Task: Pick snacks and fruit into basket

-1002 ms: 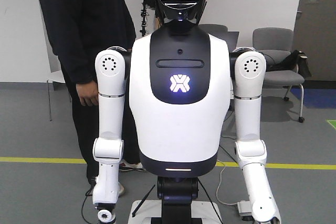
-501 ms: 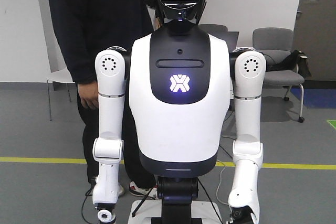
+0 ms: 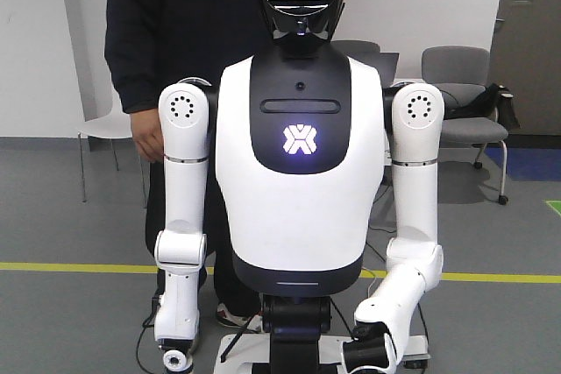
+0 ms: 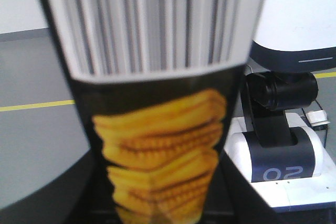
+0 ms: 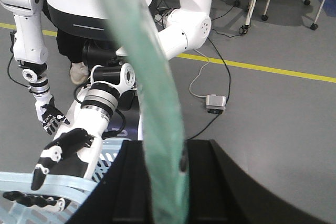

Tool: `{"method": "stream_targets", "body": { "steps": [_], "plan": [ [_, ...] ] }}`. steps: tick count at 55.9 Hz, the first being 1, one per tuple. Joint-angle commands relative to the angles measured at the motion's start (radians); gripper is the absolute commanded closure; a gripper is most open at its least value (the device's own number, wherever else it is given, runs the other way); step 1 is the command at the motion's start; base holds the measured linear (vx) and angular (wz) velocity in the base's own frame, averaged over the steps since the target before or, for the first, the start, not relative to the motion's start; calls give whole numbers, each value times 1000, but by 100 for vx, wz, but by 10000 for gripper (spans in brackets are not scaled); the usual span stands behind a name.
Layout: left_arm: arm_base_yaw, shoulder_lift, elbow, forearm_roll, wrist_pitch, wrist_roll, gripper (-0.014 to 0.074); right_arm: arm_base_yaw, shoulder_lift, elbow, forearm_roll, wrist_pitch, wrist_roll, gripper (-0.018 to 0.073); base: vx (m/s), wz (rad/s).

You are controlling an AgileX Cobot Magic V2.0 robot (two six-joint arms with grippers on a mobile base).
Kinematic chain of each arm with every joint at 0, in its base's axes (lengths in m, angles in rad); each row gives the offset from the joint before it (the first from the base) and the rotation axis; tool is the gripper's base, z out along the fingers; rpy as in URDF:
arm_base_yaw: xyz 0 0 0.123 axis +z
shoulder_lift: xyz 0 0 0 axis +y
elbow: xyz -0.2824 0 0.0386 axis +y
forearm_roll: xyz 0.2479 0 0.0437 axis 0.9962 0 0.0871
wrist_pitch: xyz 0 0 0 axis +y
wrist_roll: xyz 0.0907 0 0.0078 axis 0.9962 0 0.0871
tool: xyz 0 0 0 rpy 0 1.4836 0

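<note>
In the left wrist view a snack pouch (image 4: pixel 157 129) fills the frame, black with printed yellow biscuits and a silver-striped top. My left gripper (image 4: pixel 157 205) is shut on its lower part. My right gripper (image 5: pixel 167 182) is shut on a teal snack pouch (image 5: pixel 142 66), seen edge-on and rising up the frame. The pale blue basket (image 5: pixel 31 180) lies just below and left of the right gripper. A black-and-white robot hand (image 5: pixel 58 153) rests at its rim. No fruit is in view.
A white humanoid robot (image 3: pixel 298 172) stands facing me, with a person in dark clothes (image 3: pixel 175 24) right behind it. Grey chairs (image 3: pixel 460 85) stand at the back right. A cable and small grey box (image 5: pixel 216 102) lie on the floor by a yellow line (image 5: pixel 262 67).
In the exterior view the humanoid's forearm on the right side has swung inward toward its base. The person behind it has stepped to the right.
</note>
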Motion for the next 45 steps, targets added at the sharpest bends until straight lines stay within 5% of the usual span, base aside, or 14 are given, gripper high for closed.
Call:
{"method": "stream_targets", "body": {
  "steps": [1,45],
  "plan": [
    [0,9,-38,5,-96,-5,469,2,7,-31,-3,-92,-4,568,0,0],
    [0,9,-38,5,-96,-5,469,2,7,-31,-3,-92,-4,568,0,0]
  ]
}}
